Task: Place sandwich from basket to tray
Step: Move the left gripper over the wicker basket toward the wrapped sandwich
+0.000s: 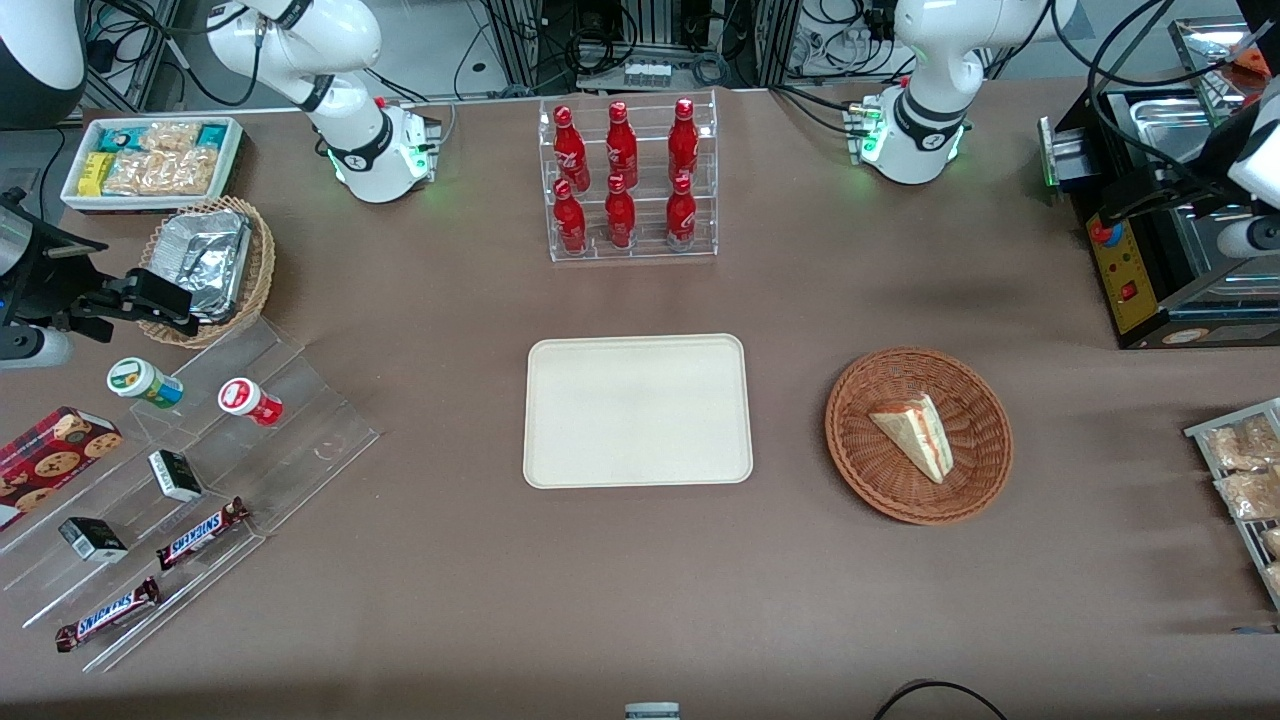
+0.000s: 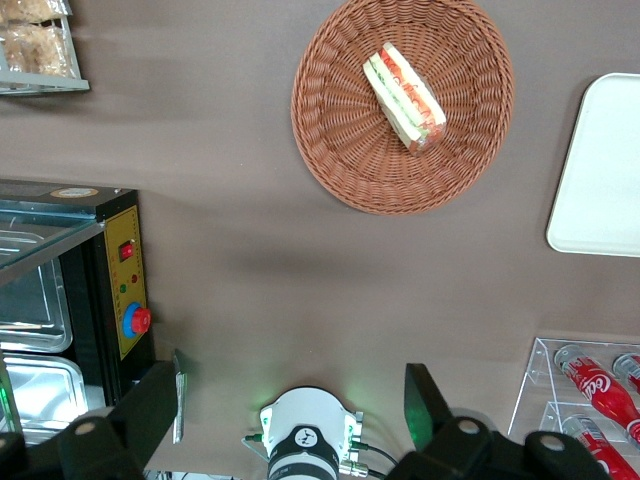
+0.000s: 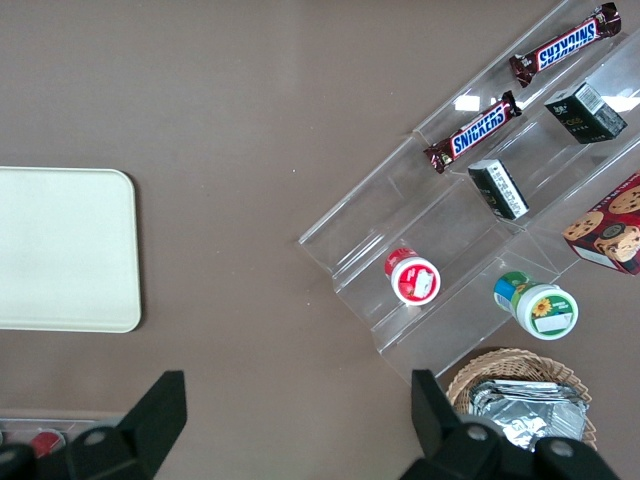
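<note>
The sandwich, a pale wedge with red and green filling, lies in the reddish-brown wicker basket. The cream tray lies flat beside the basket, toward the parked arm's end, with nothing on it. My left gripper hangs high above the table, farther from the front camera than the basket, near the black appliance. It is open, its fingers wide apart with nothing between them.
A black appliance with metal pans stands at the working arm's end. A clear rack of red bottles stands farther from the camera than the tray. A rack of snack packets lies near the basket.
</note>
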Controlling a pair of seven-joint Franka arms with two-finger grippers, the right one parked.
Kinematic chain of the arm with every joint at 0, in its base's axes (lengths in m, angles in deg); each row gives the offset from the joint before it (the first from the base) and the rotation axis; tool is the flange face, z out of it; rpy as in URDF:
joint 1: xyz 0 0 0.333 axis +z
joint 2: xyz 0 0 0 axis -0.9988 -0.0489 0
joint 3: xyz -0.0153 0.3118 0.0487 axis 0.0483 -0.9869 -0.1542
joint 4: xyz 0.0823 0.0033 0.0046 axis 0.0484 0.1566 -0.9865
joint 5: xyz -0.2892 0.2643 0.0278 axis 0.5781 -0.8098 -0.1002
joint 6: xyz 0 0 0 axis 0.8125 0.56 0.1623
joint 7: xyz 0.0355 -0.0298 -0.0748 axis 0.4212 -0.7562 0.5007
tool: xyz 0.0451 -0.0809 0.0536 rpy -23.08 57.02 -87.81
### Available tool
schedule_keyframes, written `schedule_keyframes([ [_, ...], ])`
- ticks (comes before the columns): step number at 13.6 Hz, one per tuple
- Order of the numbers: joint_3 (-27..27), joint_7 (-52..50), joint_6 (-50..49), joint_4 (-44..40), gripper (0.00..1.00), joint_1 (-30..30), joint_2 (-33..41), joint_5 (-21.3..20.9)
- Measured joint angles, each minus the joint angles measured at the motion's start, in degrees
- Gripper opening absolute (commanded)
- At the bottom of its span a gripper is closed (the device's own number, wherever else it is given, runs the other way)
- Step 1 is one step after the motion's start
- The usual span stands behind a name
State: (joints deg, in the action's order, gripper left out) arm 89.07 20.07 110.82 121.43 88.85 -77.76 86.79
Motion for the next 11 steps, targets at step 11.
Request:
schedule_keyframes([
  [11, 0.00, -9.90, 13.97, 3.15, 1.00, -1.10, -9.64, 0.57],
])
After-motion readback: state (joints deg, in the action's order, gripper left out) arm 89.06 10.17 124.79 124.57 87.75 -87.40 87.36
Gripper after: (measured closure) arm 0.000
